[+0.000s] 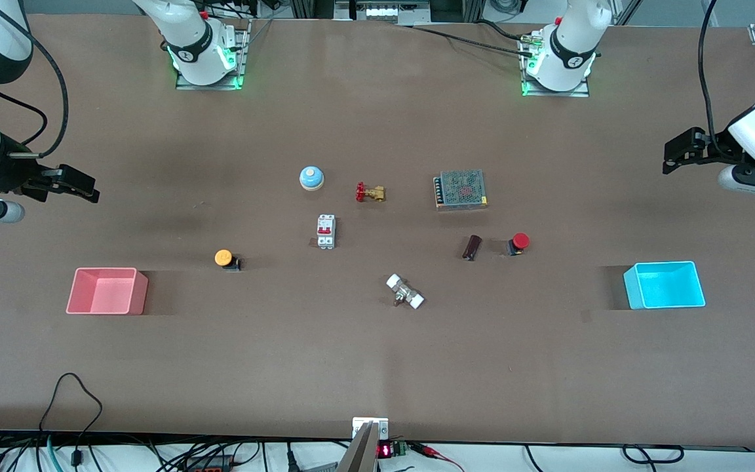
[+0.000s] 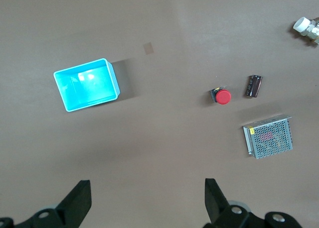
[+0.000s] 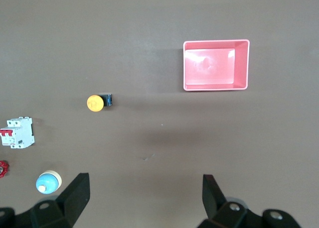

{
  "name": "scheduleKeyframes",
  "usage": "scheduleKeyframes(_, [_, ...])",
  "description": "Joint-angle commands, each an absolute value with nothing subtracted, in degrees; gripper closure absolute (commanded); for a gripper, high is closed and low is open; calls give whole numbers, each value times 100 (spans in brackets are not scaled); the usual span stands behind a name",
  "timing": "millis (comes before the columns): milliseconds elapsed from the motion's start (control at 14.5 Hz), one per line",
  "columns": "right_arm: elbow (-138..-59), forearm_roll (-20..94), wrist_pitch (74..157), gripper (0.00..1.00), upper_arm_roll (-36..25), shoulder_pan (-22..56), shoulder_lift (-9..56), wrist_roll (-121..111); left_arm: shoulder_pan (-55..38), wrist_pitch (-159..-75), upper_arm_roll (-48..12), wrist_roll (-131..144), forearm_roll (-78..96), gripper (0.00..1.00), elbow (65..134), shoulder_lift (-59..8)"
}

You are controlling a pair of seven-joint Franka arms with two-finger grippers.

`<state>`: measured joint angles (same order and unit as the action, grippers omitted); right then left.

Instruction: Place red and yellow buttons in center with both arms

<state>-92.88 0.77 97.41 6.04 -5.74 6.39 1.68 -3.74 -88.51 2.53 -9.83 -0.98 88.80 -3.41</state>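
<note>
The yellow button (image 1: 223, 257) stands upright on the brown table, between the pink tray and the white breaker; it also shows in the right wrist view (image 3: 94, 102). The red button (image 1: 519, 242) lies beside a dark cylinder, nearer the cyan tray; it shows in the left wrist view (image 2: 222, 96) too. My right gripper (image 1: 82, 186) is open and empty, held high over the table's right-arm end (image 3: 144, 188). My left gripper (image 1: 676, 156) is open and empty, held high over the left-arm end (image 2: 148, 190). Both are well apart from the buttons.
A pink tray (image 1: 107, 291) stands at the right arm's end, a cyan tray (image 1: 664, 285) at the left arm's end. Around the middle lie a blue-white bell (image 1: 311, 177), a brass valve (image 1: 369, 193), a white breaker (image 1: 326, 231), a mesh power supply (image 1: 461, 189), a dark cylinder (image 1: 472, 247) and a white-capped fitting (image 1: 405, 292).
</note>
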Motion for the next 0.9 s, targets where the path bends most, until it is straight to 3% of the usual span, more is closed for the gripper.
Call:
scheduleKeyframes(0, [-8983, 9, 9431, 0, 580, -545, 729, 132, -352, -8868, 237, -1081, 0, 0, 8982, -237])
scheduleKeyframes(830, [-8991, 0, 9281, 0, 343, -343, 703, 149, -343, -8815, 264, -1090, -9, 0, 8982, -220])
